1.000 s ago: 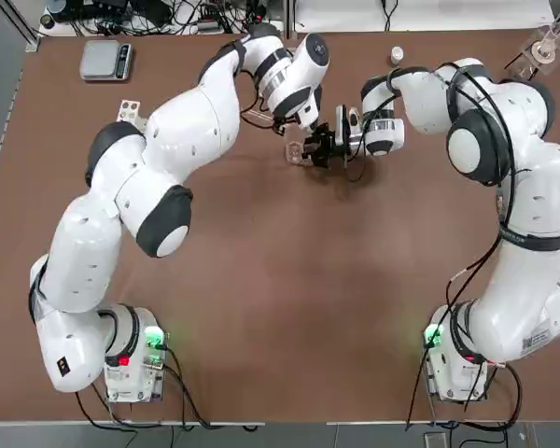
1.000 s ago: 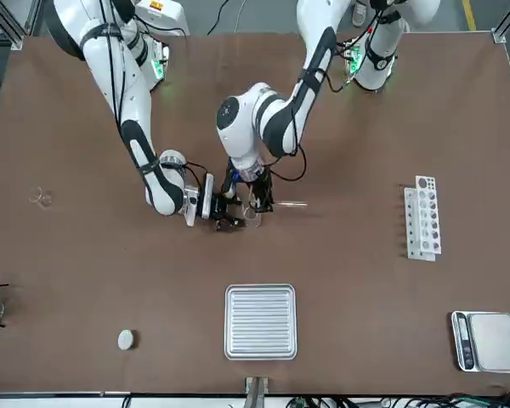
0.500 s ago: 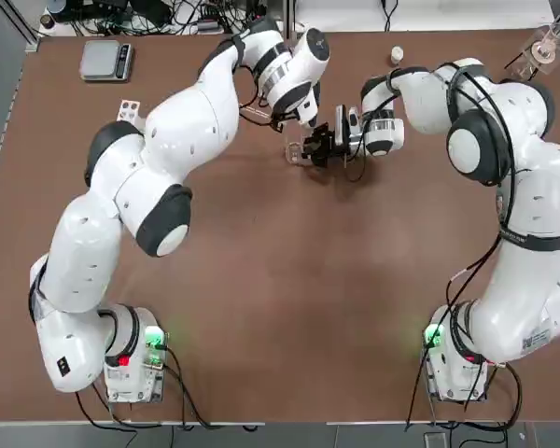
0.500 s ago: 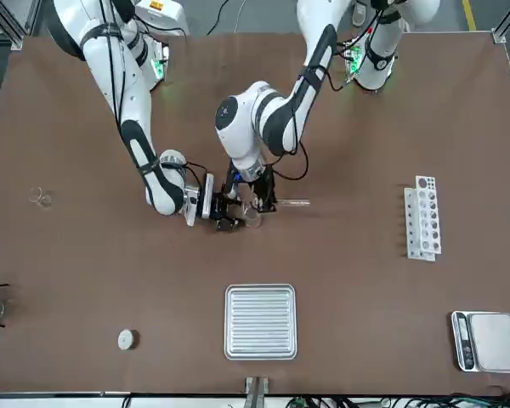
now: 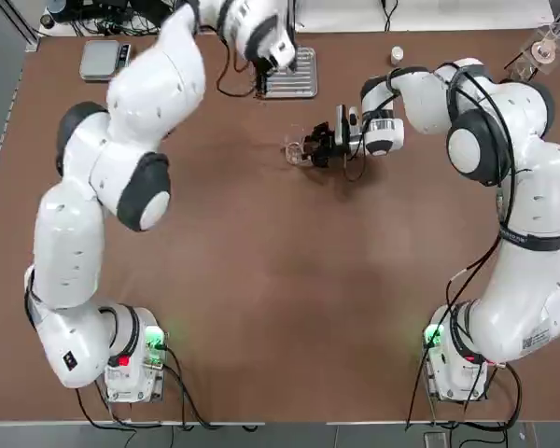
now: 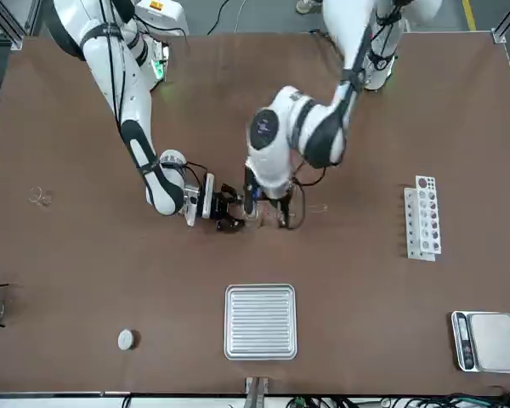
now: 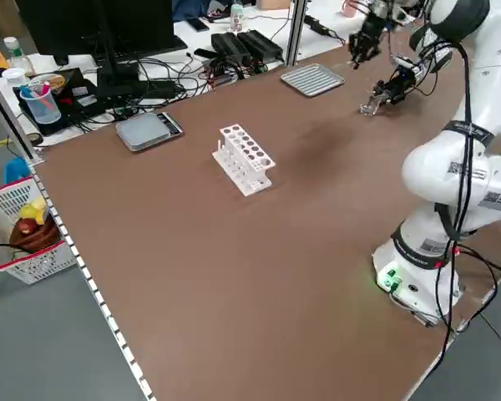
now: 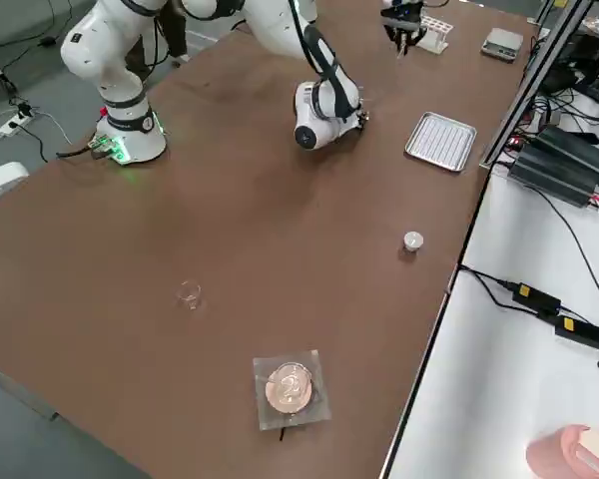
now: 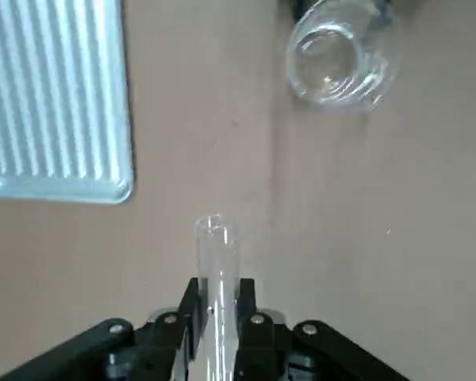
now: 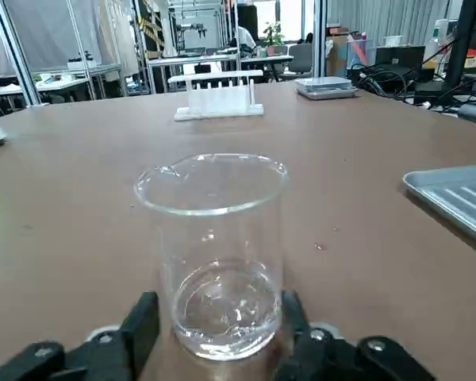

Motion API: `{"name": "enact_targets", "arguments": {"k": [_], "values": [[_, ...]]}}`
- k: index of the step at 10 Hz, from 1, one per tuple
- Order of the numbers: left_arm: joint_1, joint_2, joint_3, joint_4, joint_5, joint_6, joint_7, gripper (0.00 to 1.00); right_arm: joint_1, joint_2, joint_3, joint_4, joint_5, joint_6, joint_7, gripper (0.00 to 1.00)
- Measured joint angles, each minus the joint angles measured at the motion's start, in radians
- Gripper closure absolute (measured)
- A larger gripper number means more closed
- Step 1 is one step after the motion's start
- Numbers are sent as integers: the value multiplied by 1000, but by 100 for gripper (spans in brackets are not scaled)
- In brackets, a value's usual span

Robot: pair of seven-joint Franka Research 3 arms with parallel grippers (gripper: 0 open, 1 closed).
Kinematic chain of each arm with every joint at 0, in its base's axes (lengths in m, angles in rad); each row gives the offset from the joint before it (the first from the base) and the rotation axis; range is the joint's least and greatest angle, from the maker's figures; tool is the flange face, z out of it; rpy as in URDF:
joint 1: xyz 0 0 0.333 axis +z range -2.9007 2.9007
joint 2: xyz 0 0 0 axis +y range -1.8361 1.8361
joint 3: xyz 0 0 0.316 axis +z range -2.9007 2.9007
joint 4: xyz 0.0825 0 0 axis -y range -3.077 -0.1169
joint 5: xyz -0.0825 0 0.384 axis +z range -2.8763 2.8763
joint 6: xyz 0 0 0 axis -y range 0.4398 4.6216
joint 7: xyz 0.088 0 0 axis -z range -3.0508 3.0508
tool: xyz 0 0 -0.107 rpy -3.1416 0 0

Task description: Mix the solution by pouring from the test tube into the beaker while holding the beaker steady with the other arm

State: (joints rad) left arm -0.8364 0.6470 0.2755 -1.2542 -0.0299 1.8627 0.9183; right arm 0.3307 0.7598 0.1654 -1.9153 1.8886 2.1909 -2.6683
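Hiding beaker [image 5: 297, 149] base: right gripper [image 5: 319, 147]

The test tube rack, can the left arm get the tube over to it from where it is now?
Probably yes. The left gripper holds the test tube above the table, near the metal tray; the bare table between it and the test tube rack shows nothing in the way.

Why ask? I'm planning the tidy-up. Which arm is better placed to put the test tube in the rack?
Left. The left gripper holds the test tube, and the rack stands on its side of the table. The right gripper sits at the beaker.
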Motion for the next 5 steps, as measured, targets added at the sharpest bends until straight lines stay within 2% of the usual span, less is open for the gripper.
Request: {"name": "enact_targets", "arguments": {"k": [2,3,4,5], "values": [[143,-65,-35,-4,-94,-3,138,78,-22,0,20,3,1,0,1,0],[252,-91,-109,-8,-120,-5,205,78,-42,0,37,5,1,0,1,0],[388,-107,-222,-14,-125,-6,255,78,-63,0,50,5,1,0,1,0],[559,-116,-372,-24,-126,-8,302,78,-84,0,61,6,1,0,0,0]]}}
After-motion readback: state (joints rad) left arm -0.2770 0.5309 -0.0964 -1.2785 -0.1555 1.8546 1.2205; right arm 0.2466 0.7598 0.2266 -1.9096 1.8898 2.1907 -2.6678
